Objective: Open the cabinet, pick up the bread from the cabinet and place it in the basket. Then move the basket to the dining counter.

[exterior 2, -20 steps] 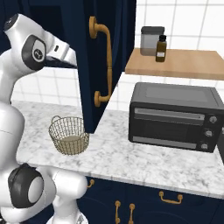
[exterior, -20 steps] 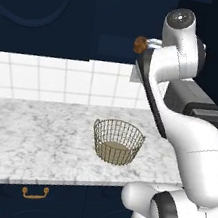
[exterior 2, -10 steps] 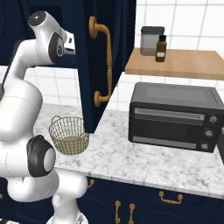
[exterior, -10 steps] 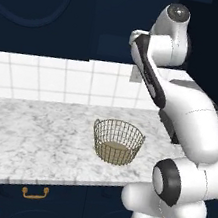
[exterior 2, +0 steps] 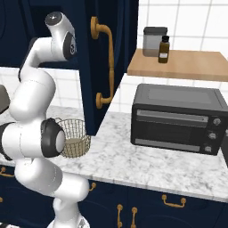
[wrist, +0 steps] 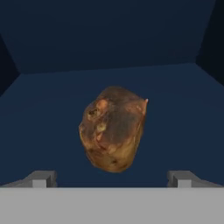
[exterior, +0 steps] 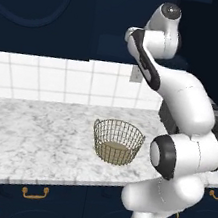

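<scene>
Left base view: the basket [exterior: 117, 142] stands upright on the marble worktop [exterior: 30, 133], empty except for its tan base; the arm reaches up into the dark cabinet [exterior: 209, 42] above.

Right base view: the cabinet door [exterior 2: 104, 58] stands swung open, its gold handle [exterior 2: 105, 67] facing the camera; the basket sits just beside the door's lower edge, with a black oven [exterior 2: 177, 118] well to the right on the same worktop and a wooden shelf [exterior 2: 178, 64] with two jars above it.

Hand view: the bread [wrist: 113, 127] lies on the blue cabinet floor, centred ahead of the gripper [wrist: 111, 178]. The jaws stand wide apart, one tip at each side, touching nothing. The loaf looks light, irregular and probably crusty yet crushable; its narrower width, across the middle, seems the best place to close on, with gentle pressure.
</scene>
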Controlling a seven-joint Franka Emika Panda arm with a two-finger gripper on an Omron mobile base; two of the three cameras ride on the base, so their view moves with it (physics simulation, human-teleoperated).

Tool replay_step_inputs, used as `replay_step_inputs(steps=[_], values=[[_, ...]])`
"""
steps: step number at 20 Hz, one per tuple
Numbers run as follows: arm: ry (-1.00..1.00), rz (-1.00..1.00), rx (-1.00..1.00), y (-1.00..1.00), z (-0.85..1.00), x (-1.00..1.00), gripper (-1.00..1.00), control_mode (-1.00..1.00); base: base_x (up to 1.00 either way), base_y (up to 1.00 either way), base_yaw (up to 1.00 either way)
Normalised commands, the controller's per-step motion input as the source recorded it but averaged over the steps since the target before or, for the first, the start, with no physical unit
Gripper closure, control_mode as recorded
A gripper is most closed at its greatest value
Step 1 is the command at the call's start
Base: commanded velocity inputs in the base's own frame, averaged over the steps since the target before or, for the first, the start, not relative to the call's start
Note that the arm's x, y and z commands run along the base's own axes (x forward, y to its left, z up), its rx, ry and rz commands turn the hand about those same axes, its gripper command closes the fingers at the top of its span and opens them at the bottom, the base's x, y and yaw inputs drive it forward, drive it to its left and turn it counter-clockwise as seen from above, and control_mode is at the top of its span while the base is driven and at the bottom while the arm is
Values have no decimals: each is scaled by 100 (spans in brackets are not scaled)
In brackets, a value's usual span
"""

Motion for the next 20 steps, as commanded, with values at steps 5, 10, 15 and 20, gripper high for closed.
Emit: replay_step_inputs(steps=[5, 10, 15, 20], values=[[0, 1, 0, 0, -13, 50, -100, -100, 0, 0, 0], [0, 0, 0, 0, -3, 44, -100, -100, 0, 0, 0], [0, 0, 0, 0, -6, 17, 100, -100, 0, 0, 0], [0, 0, 0, 2, -14, 0, 100, -100, 0, 0, 0]])
